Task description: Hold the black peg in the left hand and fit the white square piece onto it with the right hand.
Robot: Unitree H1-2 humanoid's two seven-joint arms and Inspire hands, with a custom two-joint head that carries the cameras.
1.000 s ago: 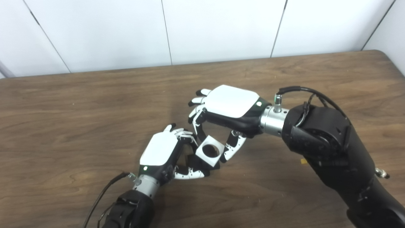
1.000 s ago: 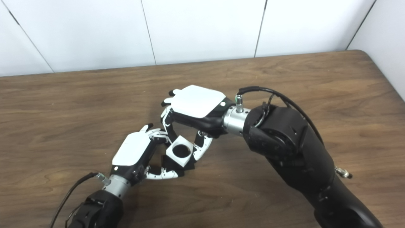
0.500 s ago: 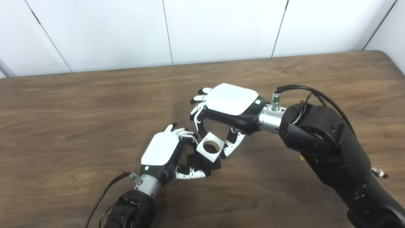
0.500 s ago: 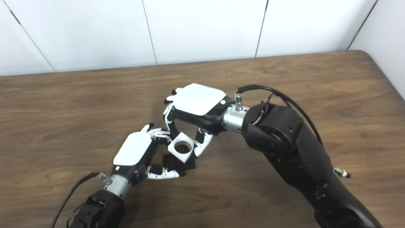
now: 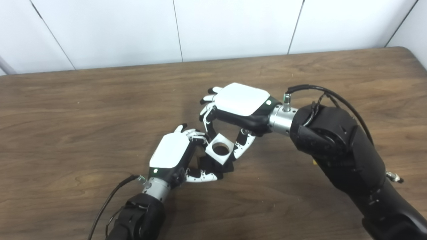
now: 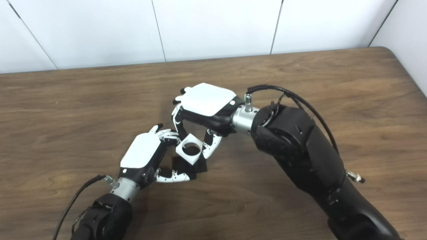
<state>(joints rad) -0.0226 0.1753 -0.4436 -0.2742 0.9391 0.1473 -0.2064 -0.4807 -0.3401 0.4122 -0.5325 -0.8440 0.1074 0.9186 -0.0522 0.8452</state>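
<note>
Overall, a brown wooden table (image 5: 83, 110) fills the scene, backed by a white panelled wall (image 5: 233, 26).

Right arm (image 5: 340, 150): black, entering from the lower right, with a black cable (image 5: 320, 91) looped over its wrist. Left arm (image 6: 100, 216): black, entering from the bottom left, with a thinner cable (image 6: 71, 203) trailing beside it.

Right hand (image 5: 238, 110): back plate facing up, fingers curled downward and thumb opposing them. It pinches the white piece (image 5: 219, 150) between fingers on the piece's far-left side and thumb on its right side. The piece is a square block with a round hole through it, tilted, hole facing up toward the cameras; wood tone shows through the hole.

Left hand (image 6: 146, 156): lower and to the left, back plate up, fingers wrapped over the black peg part (image 6: 188, 166) and thumb lying along its near side. It is closed on that part. The part rests low against the table, directly under and slightly nearer than the white piece. Its peg is hidden by the piece and the fingers; whether the hole has engaged it cannot be told. The white piece sits just above the black part, with the two hands' fingertips nearly touching at the piece's left corner.
</note>
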